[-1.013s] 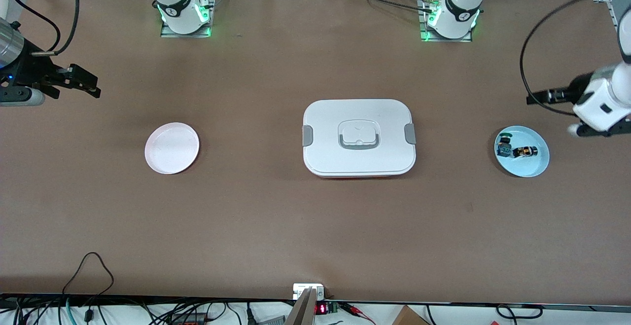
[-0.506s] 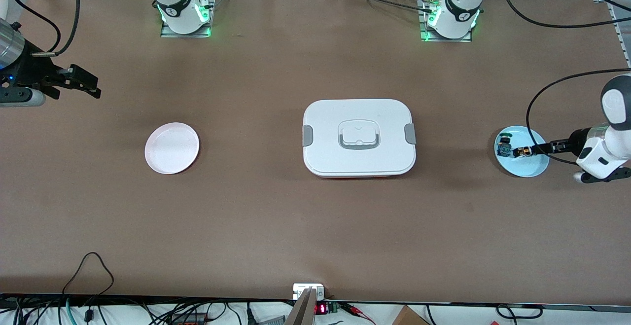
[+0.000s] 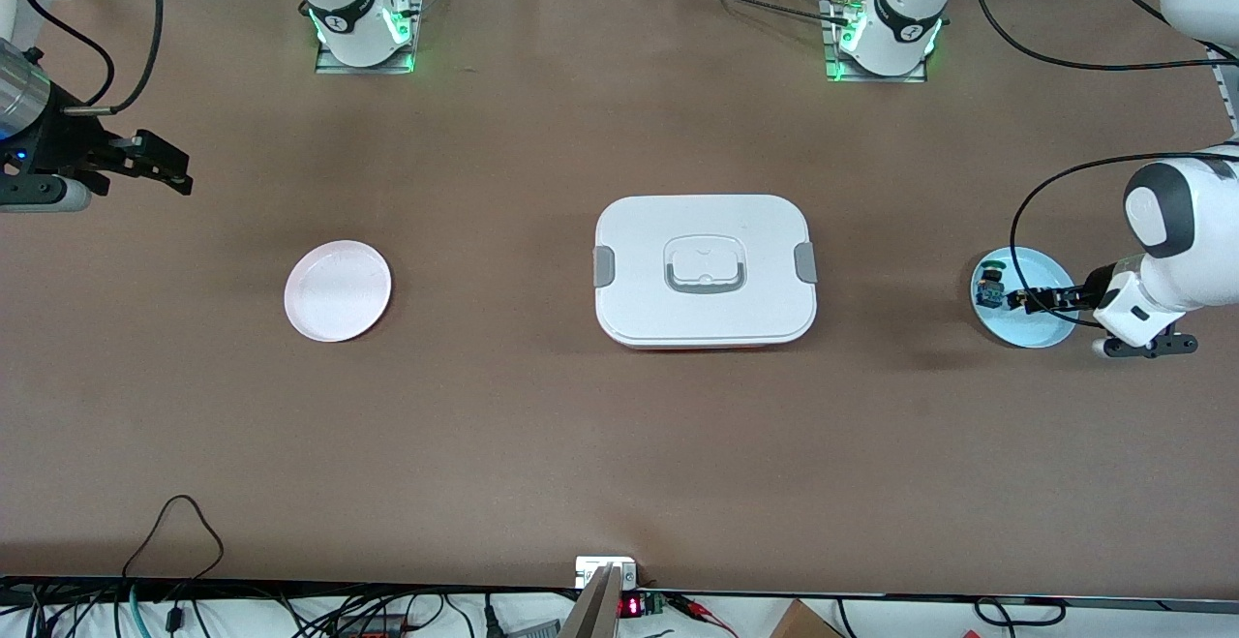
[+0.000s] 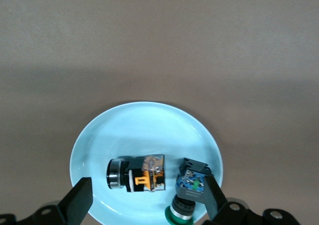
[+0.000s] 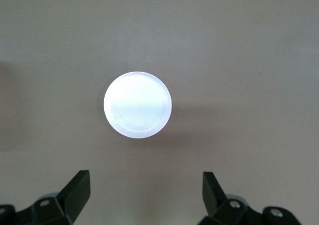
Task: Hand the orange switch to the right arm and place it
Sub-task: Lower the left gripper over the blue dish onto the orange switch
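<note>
The task is only beginning, by my judgement. The orange switch (image 4: 137, 172) is lying on its side in the light blue plate (image 3: 1041, 333), at the right edge of the front view, and nothing is gripping it yet. The left gripper (image 4: 144, 202) is standing low over this plate with its fingers (image 4: 79, 200) spread apart, one on each side of the switch and not touching it, so the gripper is released and empty. Just beside the orange switch, in the same plate, the blue switch (image 4: 189, 190) with a green cap is lying; one finger is very near to it, so the closing needs care.

The right gripper (image 3: 160, 166) is waiting in the air at the upper left of the front view, released and holding nothing. In the right wrist view the pale pink plate (image 5: 138, 104) is showing in the middle of the frame, with nothing on it. The white lunch box (image 3: 705, 270) with grey clips is sitting in the centre of the table.

What is left: the grasp, the lift, the handing over to the right arm, and the placing, probably in the pink plate.

No brand, label or readable writing is showing on these things; small marks on the arm bases at the top of the front view cannot be read.
</note>
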`<move>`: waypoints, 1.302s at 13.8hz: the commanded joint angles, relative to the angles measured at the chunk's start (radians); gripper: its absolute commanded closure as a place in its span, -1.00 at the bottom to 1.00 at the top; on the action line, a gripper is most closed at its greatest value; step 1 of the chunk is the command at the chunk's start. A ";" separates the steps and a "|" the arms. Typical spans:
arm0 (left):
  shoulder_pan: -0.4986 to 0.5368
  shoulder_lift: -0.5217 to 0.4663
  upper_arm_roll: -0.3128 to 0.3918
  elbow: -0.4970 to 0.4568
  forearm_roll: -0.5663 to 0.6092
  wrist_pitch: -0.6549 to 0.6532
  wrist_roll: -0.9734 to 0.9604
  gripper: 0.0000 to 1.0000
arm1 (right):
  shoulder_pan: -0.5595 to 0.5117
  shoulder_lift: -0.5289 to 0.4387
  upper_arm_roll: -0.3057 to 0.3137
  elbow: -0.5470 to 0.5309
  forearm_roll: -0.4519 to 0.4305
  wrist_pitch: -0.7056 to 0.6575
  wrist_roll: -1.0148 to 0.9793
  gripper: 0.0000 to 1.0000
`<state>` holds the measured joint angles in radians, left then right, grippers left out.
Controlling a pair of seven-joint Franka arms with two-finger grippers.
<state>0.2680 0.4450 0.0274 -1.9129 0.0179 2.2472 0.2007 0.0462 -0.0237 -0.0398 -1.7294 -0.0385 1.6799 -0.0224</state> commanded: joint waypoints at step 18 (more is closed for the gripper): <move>0.051 0.060 -0.017 -0.143 -0.012 0.245 0.085 -0.91 | 0.004 -0.018 0.004 -0.004 0.008 -0.012 -0.002 -1.00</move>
<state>0.3045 0.5070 0.0214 -2.0414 0.0175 2.4817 0.2618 0.0505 -0.0267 -0.0365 -1.7294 -0.0373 1.6781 -0.0224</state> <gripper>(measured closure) 0.044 0.000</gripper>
